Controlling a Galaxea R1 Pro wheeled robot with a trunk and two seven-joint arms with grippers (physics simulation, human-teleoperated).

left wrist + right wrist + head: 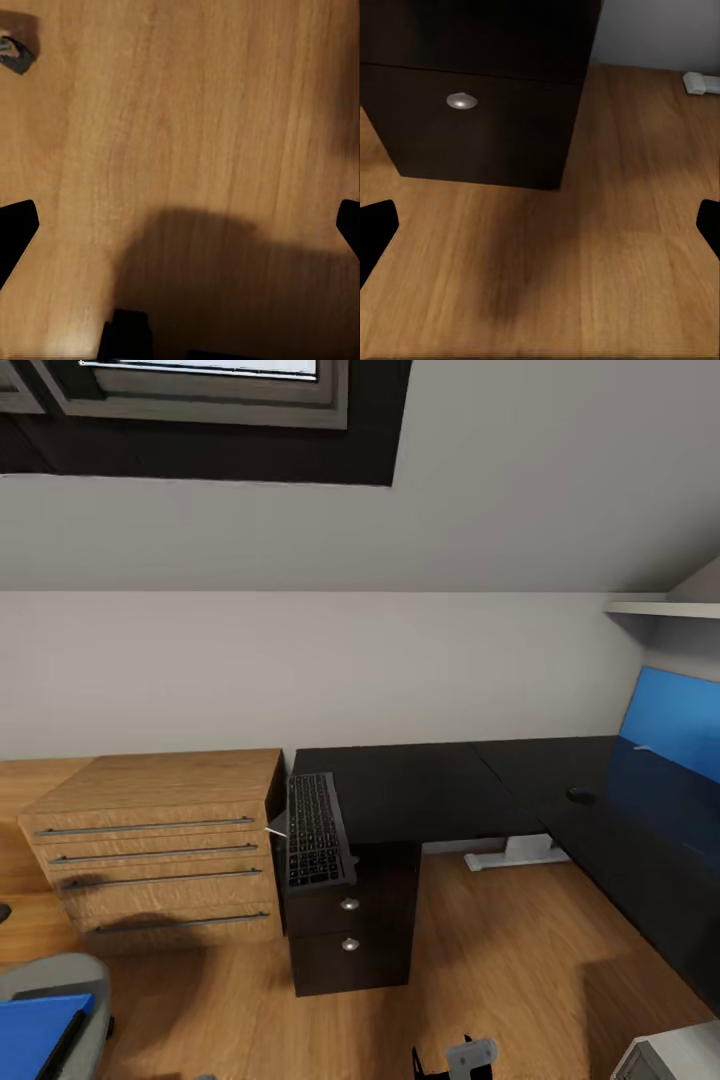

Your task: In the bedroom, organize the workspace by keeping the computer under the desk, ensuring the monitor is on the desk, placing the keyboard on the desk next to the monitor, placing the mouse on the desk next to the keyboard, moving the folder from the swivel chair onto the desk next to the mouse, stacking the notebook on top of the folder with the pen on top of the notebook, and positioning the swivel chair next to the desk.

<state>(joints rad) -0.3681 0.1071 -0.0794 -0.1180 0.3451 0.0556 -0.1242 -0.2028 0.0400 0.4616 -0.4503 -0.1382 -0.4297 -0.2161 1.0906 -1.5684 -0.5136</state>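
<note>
The L-shaped desk point(440, 785) has a black top, with the monitor's blue screen at the right. The black keyboard point(317, 830) lies tilted at the desk's left end, overhanging the front edge above the black drawer pedestal point(350, 930). A small dark mouse point(580, 796) rests on the right wing. At the lower left, the blue folder point(35, 1035) lies on the grey swivel chair point(55, 975). My left gripper point(180, 225) is open over bare wooden floor. My right gripper point(540, 225) is open and low, facing a pedestal drawer point(472, 127). The notebook and pen are out of view.
A light wooden drawer cabinet point(160, 840) stands against the desk's left end. A white desk foot point(510, 850) sits under the desk. A pale boxy object point(670, 1060) shows at the lower right corner. A small dark object point(15, 52) lies on the floor.
</note>
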